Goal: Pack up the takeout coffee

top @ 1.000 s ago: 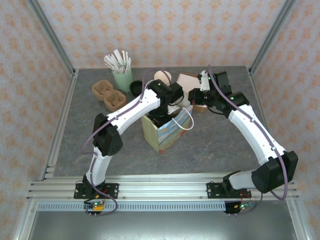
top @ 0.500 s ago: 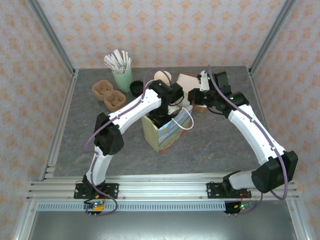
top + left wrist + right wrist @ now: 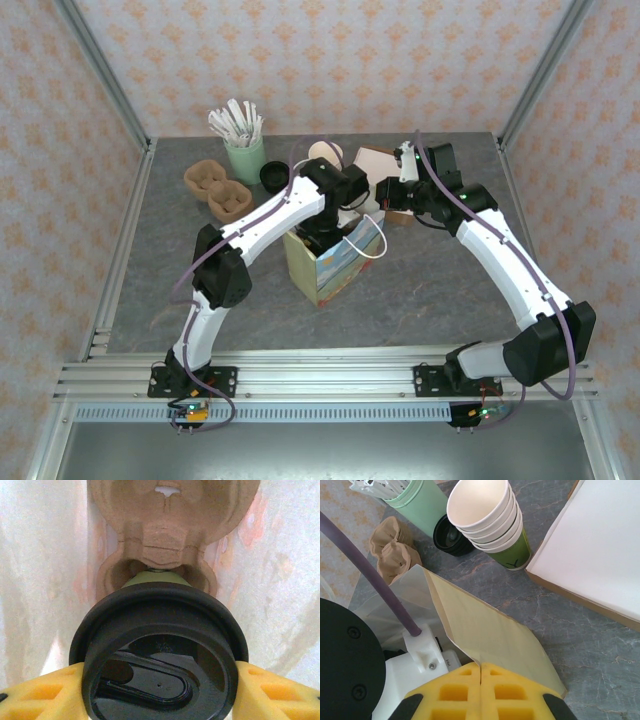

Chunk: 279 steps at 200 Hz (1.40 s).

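Deep inside the pale green and blue paper bag (image 3: 40, 555), the left pincer (image 3: 157, 697) pinches the small green-banded paper cup with a round black plastic lid (image 3: 157, 630), right at a socket of the brown moulded-pulp carrier (image 3: 165, 525). Off-centre, it could catch the socket lip and tip; the right pincer (image 3: 481, 672), pressed together on the bag's rim, might slip.
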Each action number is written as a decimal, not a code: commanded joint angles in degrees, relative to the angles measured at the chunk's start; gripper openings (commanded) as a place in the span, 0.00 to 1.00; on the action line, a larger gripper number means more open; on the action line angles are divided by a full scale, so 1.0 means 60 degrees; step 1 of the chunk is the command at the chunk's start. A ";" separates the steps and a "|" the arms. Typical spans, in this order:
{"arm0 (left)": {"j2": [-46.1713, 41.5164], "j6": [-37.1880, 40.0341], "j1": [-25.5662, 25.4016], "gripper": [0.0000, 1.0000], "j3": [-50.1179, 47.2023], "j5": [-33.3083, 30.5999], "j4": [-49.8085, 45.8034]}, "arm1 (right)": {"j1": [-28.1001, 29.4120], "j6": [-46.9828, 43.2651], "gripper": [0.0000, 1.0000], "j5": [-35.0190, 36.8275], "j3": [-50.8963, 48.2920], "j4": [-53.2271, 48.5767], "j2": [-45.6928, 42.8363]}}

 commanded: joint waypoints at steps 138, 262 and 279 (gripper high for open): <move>0.0467 -0.0072 -0.0062 0.14 -0.0121 0.0002 0.0623 | 0.0097 -0.0164 0.02 0.0087 0.0052 -0.0333 0.0025; -0.0132 -0.0179 -0.0045 0.36 0.0100 -0.0210 0.0527 | 0.0108 -0.0222 0.03 0.0241 0.0034 -0.0397 -0.0017; -0.0187 -0.0179 -0.0046 0.39 0.0086 -0.0209 0.0486 | 0.0105 -0.0233 0.03 0.0264 0.0024 -0.0413 -0.0028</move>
